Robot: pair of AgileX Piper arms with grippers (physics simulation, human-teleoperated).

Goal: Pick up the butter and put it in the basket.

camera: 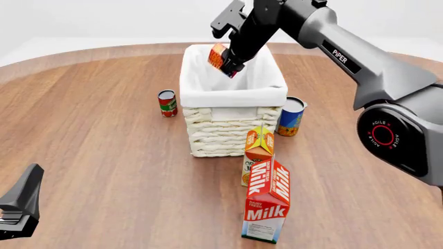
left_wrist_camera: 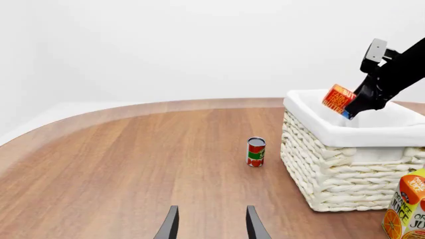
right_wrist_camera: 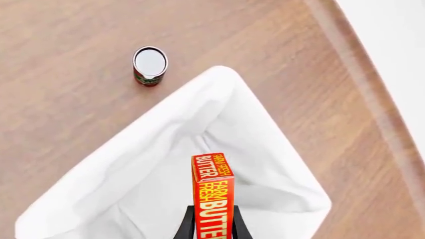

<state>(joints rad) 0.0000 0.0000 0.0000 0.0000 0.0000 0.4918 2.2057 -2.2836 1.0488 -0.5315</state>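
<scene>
A: Quick pass, biggest first. Tabletop (camera: 104, 155), wood, round-edged. On it the basket (camera: 232, 111), cream wicker with a white liner, middle of the front view.

B: Arms?

A: Right arm reaches in over the basket. Right pincer (camera: 232, 62) is clenched on the butter (camera: 219, 57), fingers on its two flat faces, box tilted. Left pincer (left_wrist_camera: 210, 224) sits low near the tabletop edge, well apart from everything, fingers spread, holding nothing.

B: Where's the butter exactly?

A: In the air over the basket opening, above the liner, not touching it. The right wrist view looks straight down past the box onto white cloth, so it sits inside the rim line.

B: Other stuff?

A: Milk carton (camera: 266, 205) nearest the camera, juice carton (camera: 258, 150) between it and the basket. Blue-orange can (camera: 291, 116) just beside the basket's right wall, red-green can (camera: 167, 102) near its left wall.

B: Step in hand?

A: Looks like the drop-off, task nearly done. To do it well, I'd lower the box a bit deeper past the rim before letting go, keeping it centred over the liner. Releasing from this height with that tilt risks it glancing off the folded cloth. Then pull straight up so the fingers don't snag the liner.
</scene>
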